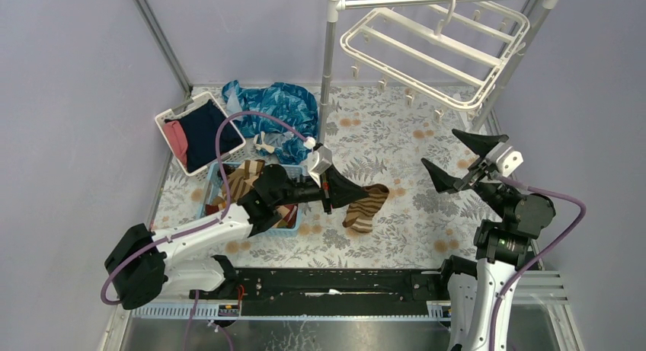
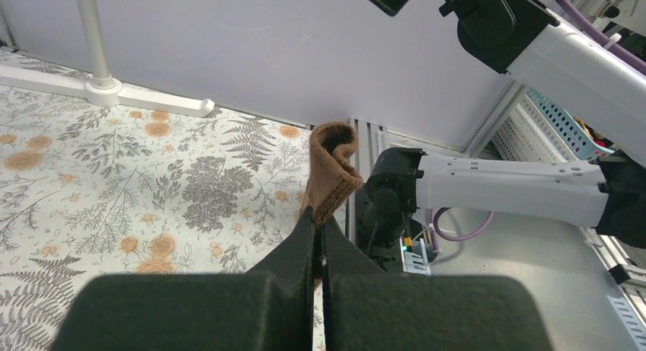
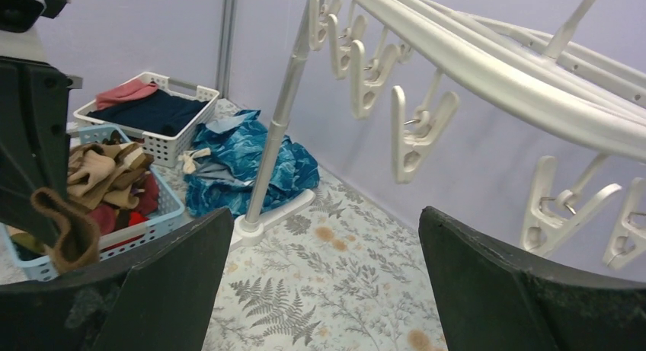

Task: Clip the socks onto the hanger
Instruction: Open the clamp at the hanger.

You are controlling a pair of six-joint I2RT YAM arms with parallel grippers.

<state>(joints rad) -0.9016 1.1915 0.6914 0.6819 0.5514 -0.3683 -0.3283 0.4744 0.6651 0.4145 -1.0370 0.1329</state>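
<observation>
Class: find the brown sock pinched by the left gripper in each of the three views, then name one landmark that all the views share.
Top external: the sock is at centre, at the tip of the left gripper.
Left wrist: the sock is at centre, its cuff standing above the shut fingers.
Right wrist: the sock is a brown loop at lower left, before the blue basket.
Shared landmark: the rack pole.

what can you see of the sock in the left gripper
The sock is soft brown knit with darker stripes along its length. Its plain brown cuff is pinched in the shut left gripper and curls over above the fingertips. The rest trails down towards the floral table cover; whether it rests there is unclear. Nothing else touches it.
</observation>
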